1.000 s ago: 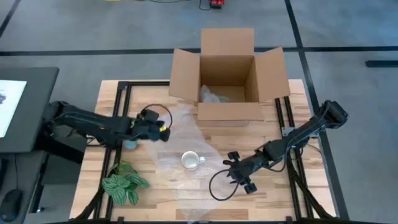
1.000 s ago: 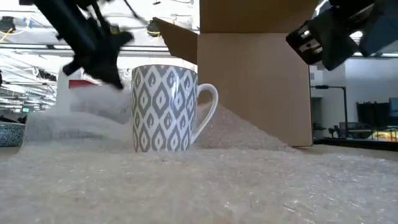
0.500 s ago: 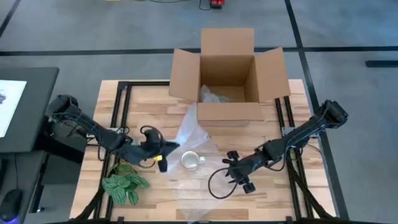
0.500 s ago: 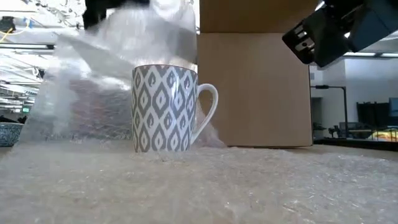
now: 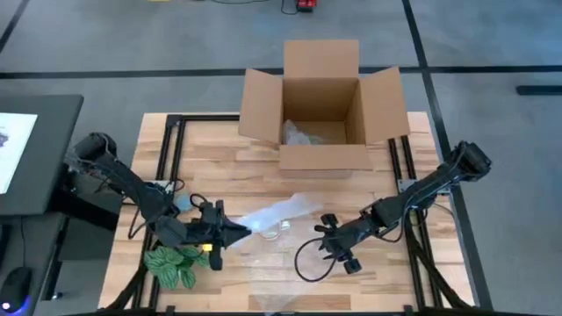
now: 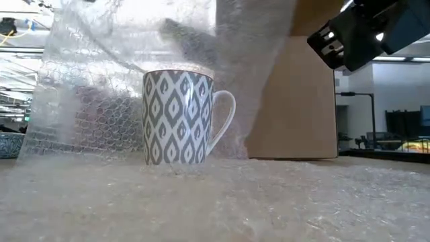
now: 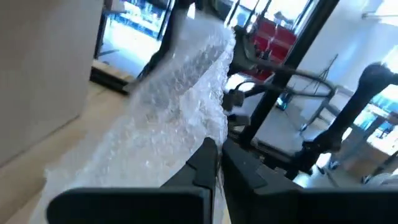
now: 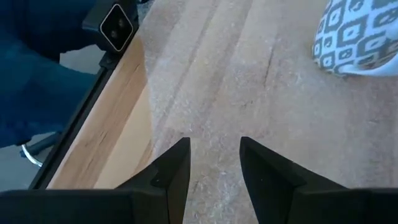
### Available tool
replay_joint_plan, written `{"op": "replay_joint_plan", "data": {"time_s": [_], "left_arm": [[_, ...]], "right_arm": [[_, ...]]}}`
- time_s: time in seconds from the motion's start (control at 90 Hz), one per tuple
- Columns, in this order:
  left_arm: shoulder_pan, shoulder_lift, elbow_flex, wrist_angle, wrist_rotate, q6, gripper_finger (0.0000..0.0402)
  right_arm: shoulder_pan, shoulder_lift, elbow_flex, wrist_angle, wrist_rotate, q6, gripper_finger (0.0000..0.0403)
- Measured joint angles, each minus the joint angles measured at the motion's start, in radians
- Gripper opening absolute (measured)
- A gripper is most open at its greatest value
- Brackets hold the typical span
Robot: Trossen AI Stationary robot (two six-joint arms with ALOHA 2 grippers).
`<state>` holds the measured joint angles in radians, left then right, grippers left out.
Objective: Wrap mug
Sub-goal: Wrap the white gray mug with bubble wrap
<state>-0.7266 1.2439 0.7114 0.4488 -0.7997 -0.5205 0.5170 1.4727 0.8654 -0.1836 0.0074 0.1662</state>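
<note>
The patterned mug (image 6: 178, 116) stands upright on bubble wrap (image 5: 277, 212) on the counter (image 5: 211, 149). My left hand (image 5: 230, 234), just beside it, pinches the sheet's edge, folding it over. My right hand (image 5: 327, 240) waits nearby, fingers apart. Next, I'd drape it fully across.

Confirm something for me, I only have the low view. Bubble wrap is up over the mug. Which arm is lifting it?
Observer: The left gripper, fingers shut on the bubble wrap, pulling it across the mug.
Operator: Where is the right one?
Observer: The right gripper hovers on the mug's other side, fingers open, holding nothing.
Operator: Anything in the box?
Observer: The cardboard box is open and already holds some clear wrap.
</note>
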Motion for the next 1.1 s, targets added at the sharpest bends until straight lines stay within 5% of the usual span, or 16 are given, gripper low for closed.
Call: {"op": "replay_joint_plan", "data": {"time_s": [0.367,0.544,0.867,1.1], "left_arm": [[0.01,0.263,0.008,0.267,0.211,-0.153,0.0003],[-0.001,0.343,0.088,0.262,0.261,-0.187,0.0043],[0.0,0.357,0.147,0.008,0.379,-0.554,0.0158],[-0.026,0.358,0.147,-0.253,0.596,-0.987,0.0177]], "right_arm": [[0.05,-0.088,0.0,-0.134,0.119,-0.007,0.0127],[0.05,-0.126,0.0,-0.138,0.124,-0.017,0.0127],[0.054,-0.133,0.0,-0.157,0.125,-0.017,0.0127],[0.054,-0.133,0.0,-0.218,0.125,-0.015,0.0127]]}}
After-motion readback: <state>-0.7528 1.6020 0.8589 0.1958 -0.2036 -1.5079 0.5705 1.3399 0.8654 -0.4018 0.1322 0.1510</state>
